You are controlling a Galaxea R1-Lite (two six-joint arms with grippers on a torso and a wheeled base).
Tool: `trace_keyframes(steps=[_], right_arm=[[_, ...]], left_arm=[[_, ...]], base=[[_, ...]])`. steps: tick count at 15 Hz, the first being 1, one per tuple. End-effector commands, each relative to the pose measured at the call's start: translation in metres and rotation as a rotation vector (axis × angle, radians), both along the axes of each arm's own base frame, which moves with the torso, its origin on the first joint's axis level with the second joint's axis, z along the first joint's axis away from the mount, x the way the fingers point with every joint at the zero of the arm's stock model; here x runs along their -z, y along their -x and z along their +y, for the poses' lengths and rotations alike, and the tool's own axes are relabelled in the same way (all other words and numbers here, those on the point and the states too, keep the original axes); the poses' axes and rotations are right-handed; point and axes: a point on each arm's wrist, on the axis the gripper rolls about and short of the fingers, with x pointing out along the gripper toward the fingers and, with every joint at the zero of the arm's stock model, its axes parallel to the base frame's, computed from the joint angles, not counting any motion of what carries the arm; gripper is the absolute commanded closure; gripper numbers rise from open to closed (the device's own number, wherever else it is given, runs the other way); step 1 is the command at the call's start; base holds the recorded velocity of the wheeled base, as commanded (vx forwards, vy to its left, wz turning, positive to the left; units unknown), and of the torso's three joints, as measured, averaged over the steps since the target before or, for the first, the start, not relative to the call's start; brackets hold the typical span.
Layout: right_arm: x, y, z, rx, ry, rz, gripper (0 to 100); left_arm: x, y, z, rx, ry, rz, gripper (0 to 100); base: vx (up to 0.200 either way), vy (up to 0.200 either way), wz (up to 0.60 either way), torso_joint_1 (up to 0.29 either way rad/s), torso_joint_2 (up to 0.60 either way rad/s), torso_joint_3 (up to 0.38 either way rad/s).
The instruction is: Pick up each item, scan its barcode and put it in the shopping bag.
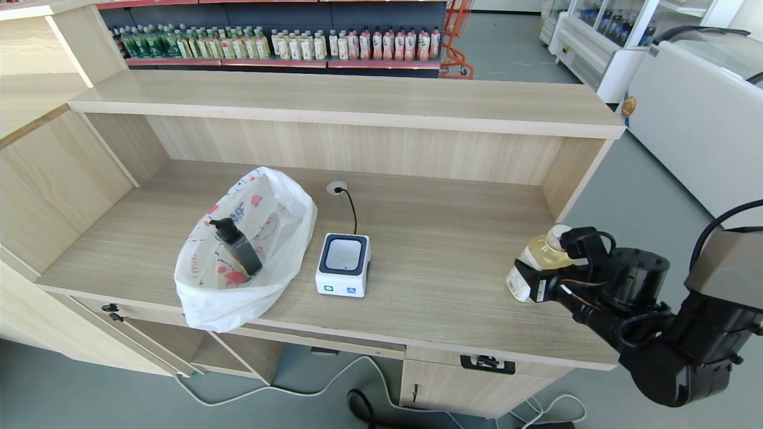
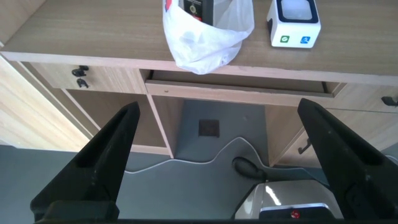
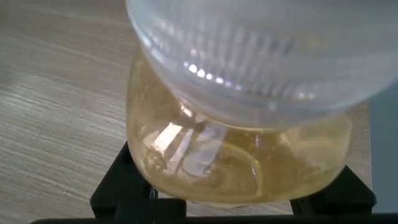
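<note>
Shop checkout area, daylit. A pale wood-grain worktop (image 1: 447,250) is enclosed by side panels and a back panel capped by a raised ledge (image 1: 357,98). A cabinet front (image 1: 453,384) with a dark handle sits below its edge. Behind, a shelf rack (image 1: 381,64) carries rows of drink bottles (image 1: 274,44). At right stand a white chest freezer (image 1: 697,119) and glass-fronted coolers (image 1: 596,30). The floor (image 1: 512,42) is grey, with white cables (image 1: 268,390) near the worktop.

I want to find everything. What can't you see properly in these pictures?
- Left wrist view: the picture's edge cuts off the white plastic shopping bag and black pump bottle inside.
- Head view: the right gripper covers part of the clear bottle of yellow liquid.
- Right wrist view: that bottle's blurred white cap hides its label.
</note>
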Motion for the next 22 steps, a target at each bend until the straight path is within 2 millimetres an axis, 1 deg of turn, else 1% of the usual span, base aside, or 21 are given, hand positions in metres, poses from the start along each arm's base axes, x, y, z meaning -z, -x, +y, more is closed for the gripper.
trace_keyframes(steps=[1,2,3,4,6,7,8,9,10,11,12,18,22], right_arm=[[-0.023,0.003,-0.002,0.004,-0.026,-0.072,100],[-0.029,0.005,-0.003,0.006,-0.038,-0.078,100],[-0.045,0.01,-0.004,0.0,-0.075,-0.083,100],[-0.077,0.024,-0.006,-0.037,-0.159,-0.087,100],[-0.132,0.052,-0.008,-0.161,-0.306,-0.051,100],[-0.165,0.072,-0.009,-0.25,-0.387,-0.019,100],[-0.192,0.092,-0.01,-0.332,-0.449,0.015,100],[-0.21,0.106,-0.011,-0.396,-0.495,0.039,100],[-0.24,0.133,-0.009,-0.542,-0.566,0.094,100],[-0.249,0.141,-0.006,-0.592,-0.583,0.106,100],[-0.258,0.154,0.0,-0.672,-0.606,0.125,100],[-0.251,0.194,0.03,-0.928,-0.592,0.202,100],[-0.251,0.207,0.042,-1.031,-0.584,0.247,100]], left_arm=[[0.0,0.0,0.0,0.0,0.0,0.0,0],[0.0,0.0,0.0,0.0,0.0,0.0,0],[0.0,0.0,0.0,0.0,0.0,0.0,0],[0.0,0.0,0.0,0.0,0.0,0.0,0],[0.0,0.0,0.0,0.0,0.0,0.0,0],[0.0,0.0,0.0,0.0,0.0,0.0,0],[0.0,0.0,0.0,0.0,0.0,0.0,0],[0.0,0.0,0.0,0.0,0.0,0.0,0],[0.0,0.0,0.0,0.0,0.0,0.0,0],[0.0,0.0,0.0,0.0,0.0,0.0,0],[0.0,0.0,0.0,0.0,0.0,0.0,0],[0.0,0.0,0.0,0.0,0.0,0.0,0],[0.0,0.0,0.0,0.0,0.0,0.0,0]], base=[[0.0,0.0,0.0,0.0,0.0,0.0],[0.0,0.0,0.0,0.0,0.0,0.0],[0.0,0.0,0.0,0.0,0.0,0.0],[0.0,0.0,0.0,0.0,0.0,0.0],[0.0,0.0,0.0,0.0,0.0,0.0],[0.0,0.0,0.0,0.0,0.0,0.0],[0.0,0.0,0.0,0.0,0.0,0.0],[0.0,0.0,0.0,0.0,0.0,0.0],[0.0,0.0,0.0,0.0,0.0,0.0],[0.0,0.0,0.0,0.0,0.0,0.0],[0.0,0.0,0.0,0.0,0.0,0.0],[0.0,0.0,0.0,0.0,0.0,0.0],[0.0,0.0,0.0,0.0,0.0,0.0]])
